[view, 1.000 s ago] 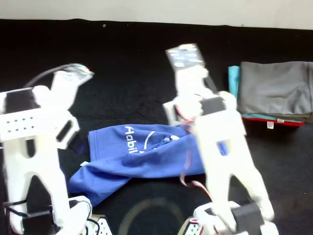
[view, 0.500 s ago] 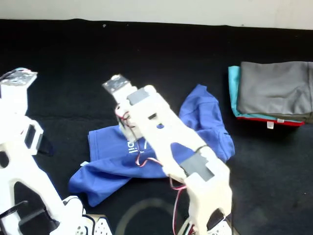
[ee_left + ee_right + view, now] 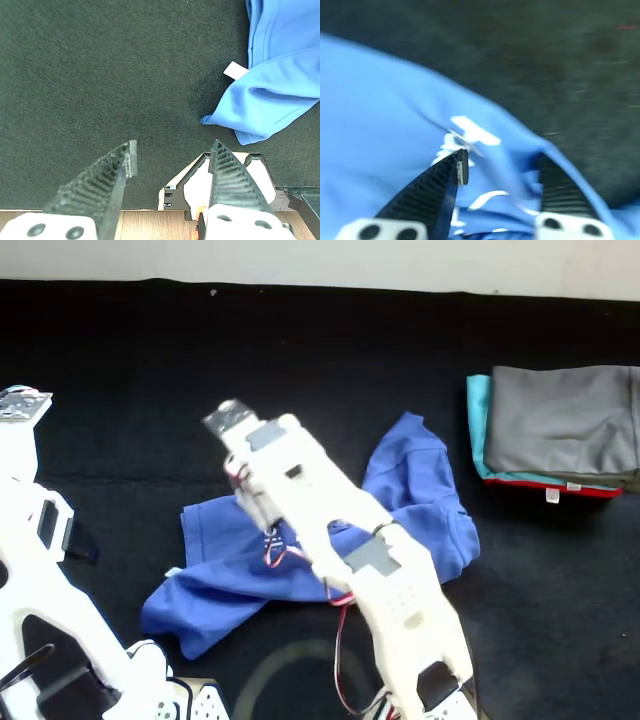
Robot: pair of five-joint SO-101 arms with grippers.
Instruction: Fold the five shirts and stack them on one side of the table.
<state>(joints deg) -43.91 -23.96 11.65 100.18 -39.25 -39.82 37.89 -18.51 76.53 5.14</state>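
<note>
While crumpled blue shirt (image 3: pixel 420 495) lies on black felt (image 3: pixel 300 350), right gripper (image 3: pixel 502 169) spread over it, left gripper (image 3: pixel 172 150) ridged fingers apart, folded stack (image 3: pixel 560 425) at right

**What I cannot make out from here**

In the high view my right arm (image 3: pixel 330 525) lies across the middle of the crumpled blue jersey shirt (image 3: pixel 425 490) and covers its white print. From my right wrist that white print (image 3: pixel 470 131) is too smeared to make out. My right gripper (image 3: pixel 502 167) touches the cloth. The stack of folded shirts (image 3: pixel 560 415), grey on top, runs off the picture's edge. The shirts beneath show only as thin teal and red rims, too few to count
</note>
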